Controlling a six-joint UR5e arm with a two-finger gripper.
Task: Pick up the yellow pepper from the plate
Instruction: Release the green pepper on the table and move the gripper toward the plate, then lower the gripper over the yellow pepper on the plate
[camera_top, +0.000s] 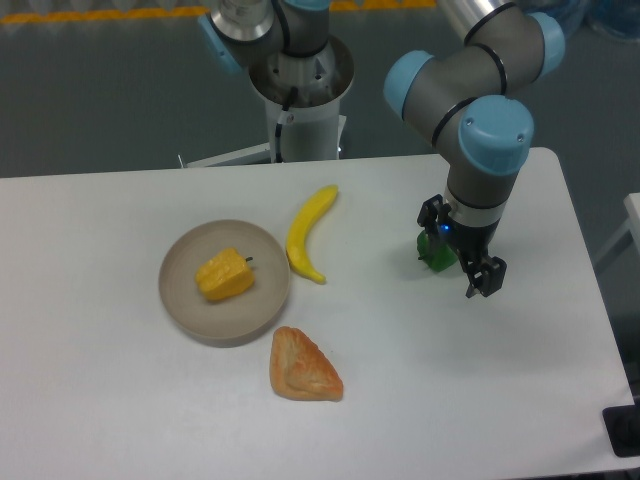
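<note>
Risk first: the gripper (461, 250) hangs well away from its target, high over the table (100, 400), with a green object (436, 250), probably a green pepper, sitting just between or behind its fingers. Any sideways sweep low down could knock that green piece. A low, straight path toward nine o'clock would also cross the banana (307, 236), which lies between the gripper and the plate (185, 310); staying high while travelling looks the safer choice. Another hazard is the grasp itself: the pepper (225, 274) is lobed and lies tilted on its side, so fingers closing on a slanted face could squeeze it out or skid it across the shallow dish. Pressing down too far might tip the plate at its rim.

Fingers stand apart, with nothing clamped as far as can be judged, though the green object partly hides the gap.

From the gripper, the pepper lies at roughly nine o'clock, well apart, beyond the banana. It rests inside the plate, a little toward the two o'clock side of centre, stem pointing toward three o'clock. A bread-like wedge (304, 367) sits at five o'clock of the plate, off the likely path.
</note>
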